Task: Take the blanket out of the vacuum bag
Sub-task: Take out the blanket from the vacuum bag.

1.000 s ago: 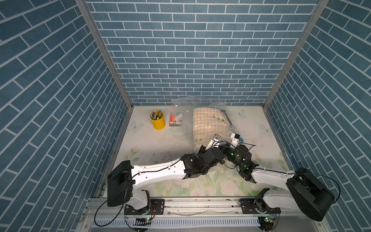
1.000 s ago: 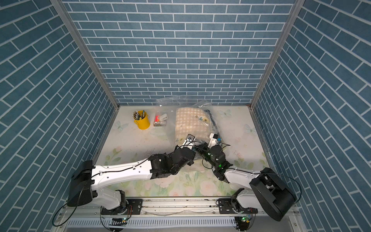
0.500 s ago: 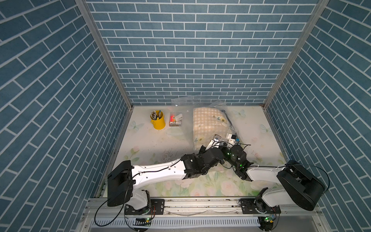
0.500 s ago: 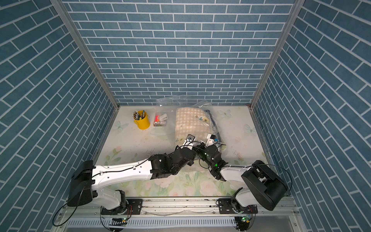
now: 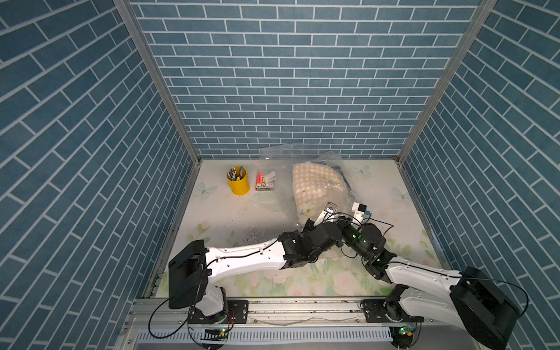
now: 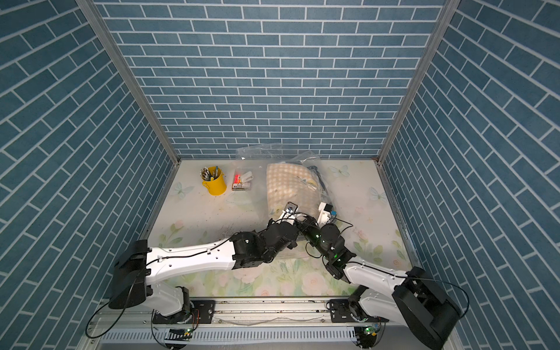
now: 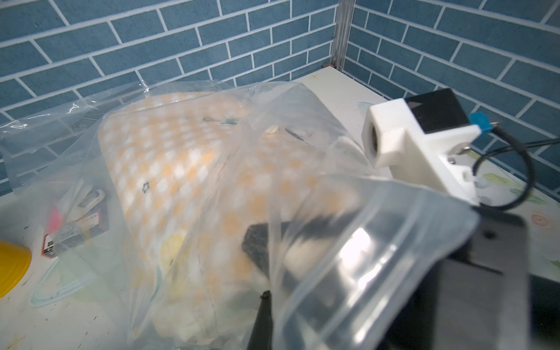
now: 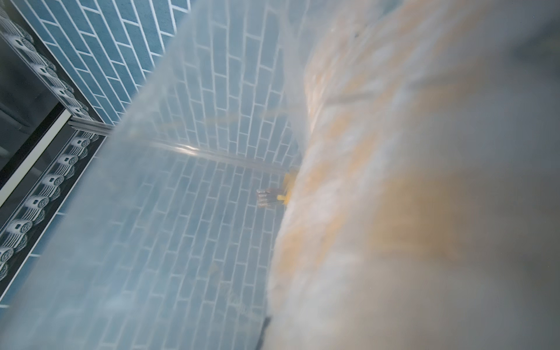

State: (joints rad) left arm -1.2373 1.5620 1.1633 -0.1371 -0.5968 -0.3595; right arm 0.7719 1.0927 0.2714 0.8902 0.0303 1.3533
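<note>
Enclosing blanket point(image 5: 313, 185), vacuum bag point(image 5: 278, 151), pens point(image 5: 235, 173) in yellow cup point(image 5: 239, 188), L gripper point(image 7: 264, 298) & R gripper point(image 7: 260, 248) closed

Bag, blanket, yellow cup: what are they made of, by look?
The bag: thin clear plastic film, glossy; it crinkles and glares. The blanket: soft matte fabric, orange-and-white checks; weave unclear. The cup: smooth yellow, likely painted metal, maybe plastic.

My two top views look down on the whole floral-print tabletop point(image 5: 218, 218); both wrist cameras sit close against the crinkly transparent plastic bag point(image 7: 303, 121).
</note>
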